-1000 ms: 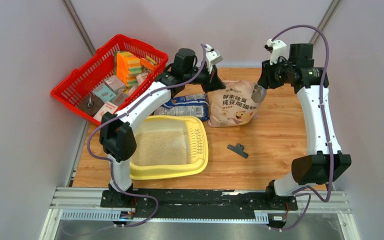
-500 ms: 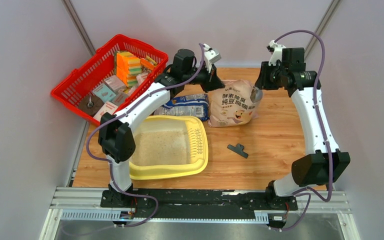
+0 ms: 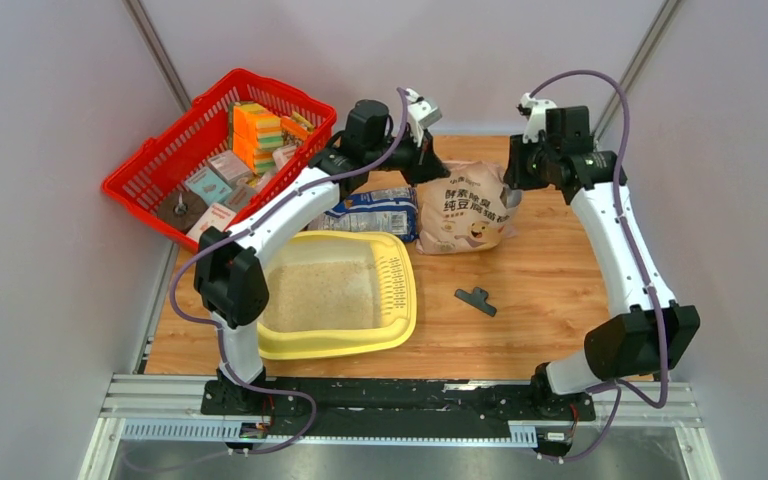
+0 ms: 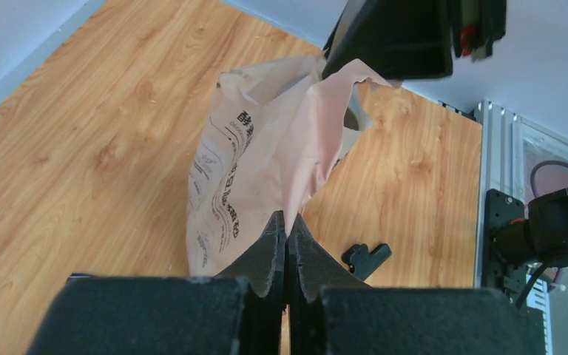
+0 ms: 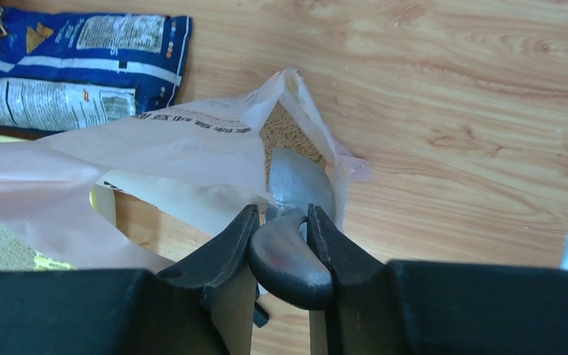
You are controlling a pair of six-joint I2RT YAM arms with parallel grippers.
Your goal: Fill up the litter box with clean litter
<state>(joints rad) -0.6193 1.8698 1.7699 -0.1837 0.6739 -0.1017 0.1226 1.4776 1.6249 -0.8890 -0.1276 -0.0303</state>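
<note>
The pale-yellow litter box (image 3: 342, 344) lies at the front left with a layer of pale litter (image 3: 322, 285) in it. Behind it stands the tan litter bag (image 3: 468, 212). My left gripper (image 3: 428, 160) is shut on the bag's top edge and holds it up; in the left wrist view its fingertips (image 4: 286, 219) pinch the paper (image 4: 255, 159). My right gripper (image 5: 282, 213) is shut on the handle of a grey scoop (image 5: 290, 260). The scoop's bowl (image 5: 301, 181) sits in the bag's open mouth, over brown granules (image 5: 284, 130).
A red mesh basket (image 3: 150, 182) full of packets stands at the back left. A blue-and-white printed bag (image 3: 374, 211) lies between the litter box and the tan bag. A small black clip (image 3: 476, 299) lies on the wooden table right of the litter box.
My right arm has moved down a little and turned slightly, with the scoop already at the bag's open mouth. The left gripper has stayed put on the bag's edge.
</note>
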